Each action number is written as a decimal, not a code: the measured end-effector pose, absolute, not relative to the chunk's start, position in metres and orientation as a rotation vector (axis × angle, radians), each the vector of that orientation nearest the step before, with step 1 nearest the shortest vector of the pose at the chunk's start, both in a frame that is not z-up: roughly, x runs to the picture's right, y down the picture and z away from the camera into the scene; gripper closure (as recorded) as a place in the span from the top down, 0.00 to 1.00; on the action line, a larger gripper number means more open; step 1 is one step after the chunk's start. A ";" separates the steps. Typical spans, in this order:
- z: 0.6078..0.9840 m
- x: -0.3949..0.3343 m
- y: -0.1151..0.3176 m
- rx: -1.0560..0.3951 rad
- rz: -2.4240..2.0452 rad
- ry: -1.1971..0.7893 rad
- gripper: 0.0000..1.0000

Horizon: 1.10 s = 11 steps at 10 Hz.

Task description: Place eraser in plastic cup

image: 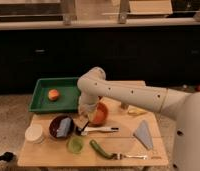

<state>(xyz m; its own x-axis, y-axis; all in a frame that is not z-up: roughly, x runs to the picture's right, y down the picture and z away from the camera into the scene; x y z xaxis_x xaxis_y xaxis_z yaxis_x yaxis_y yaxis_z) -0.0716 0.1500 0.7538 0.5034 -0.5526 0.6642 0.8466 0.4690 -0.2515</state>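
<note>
We are looking down on a pale wooden table (53, 156) with a smooth, flat top. The robot's arm (128, 93) is reaching in from the right. It is a rounded tube of glossy off-white plastic with a row of small dark dots along its side, and it is bending sharply down at a bulbous joint. The gripper (82, 121) is hanging low over the table, between the dark bowl (54, 127) and the orange bowl (100, 114), just beside both. We cannot tell whether the jaws are open or closed.

The plastic cup (75, 144) is sitting near the front edge, just in front of the gripper and clear of it. It is small, low and round, of translucent light green. We are not able to pick out the eraser with any certainty.

The dark bowl is holding a flat blue-grey piece (65, 126). To its left a white round lidded container (34, 133) is standing. A long, slim black-and-white object (100, 130) is lying just behind the cup. A curved green vegetable (100, 149) is lying to the cup's right, and a metal fork (129, 156) beyond that. A grey triangular cloth (143, 134) is lying at the right. At the back left, a rectangular green tray (40, 102) is carrying a round orange fruit (54, 94).
</note>
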 end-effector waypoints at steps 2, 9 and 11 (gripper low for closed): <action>0.745 -0.087 0.159 -0.637 -1.007 -0.567 0.03; 0.714 -0.115 0.194 -0.732 -1.229 -0.658 0.03; 0.708 -0.116 0.207 -0.774 -1.266 -0.667 0.03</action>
<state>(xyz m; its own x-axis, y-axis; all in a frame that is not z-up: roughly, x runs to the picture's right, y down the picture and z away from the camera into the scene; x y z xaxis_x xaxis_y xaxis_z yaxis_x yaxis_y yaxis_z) -0.1160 0.2071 0.7077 0.1833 -0.5710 0.8002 0.9829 0.1218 -0.1382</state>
